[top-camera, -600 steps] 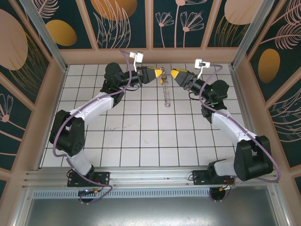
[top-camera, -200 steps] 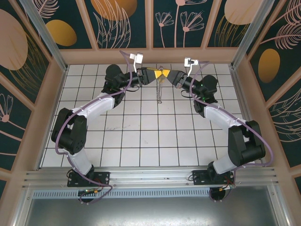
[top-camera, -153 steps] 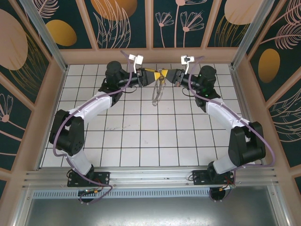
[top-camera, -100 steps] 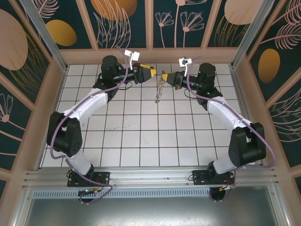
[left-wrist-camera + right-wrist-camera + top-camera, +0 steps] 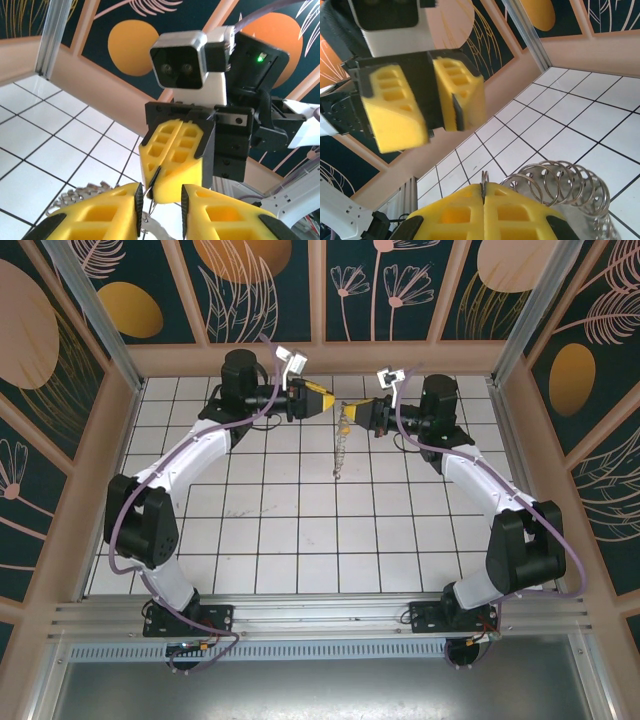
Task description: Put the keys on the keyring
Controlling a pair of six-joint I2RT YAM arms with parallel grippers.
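The keyring [image 5: 340,445] hangs as a thin silvery string of rings below my right gripper [image 5: 352,410], high over the far middle of the table. That gripper [image 5: 483,192] is shut on one small wire ring [image 5: 484,179], and several larger rings [image 5: 560,185] dangle beside it. My left gripper [image 5: 322,400] faces it from the left, a short gap away. Its jaws [image 5: 160,200] stand open with nothing between the pads. Just ahead of them the right gripper's shut fingertips [image 5: 172,170] pinch the wire. Silvery pieces [image 5: 82,192] hang below. The keys are not to be made out.
White tiled floor [image 5: 300,530] lies below both arms. The back wall [image 5: 320,355] stands close behind the two grippers, and wooden side walls [image 5: 95,490] close in the table.
The left gripper let go, pulled back to the left from the right gripper and its jaws narrowed again. The keyring now hangs from the right gripper alone and has swung to hang straight.
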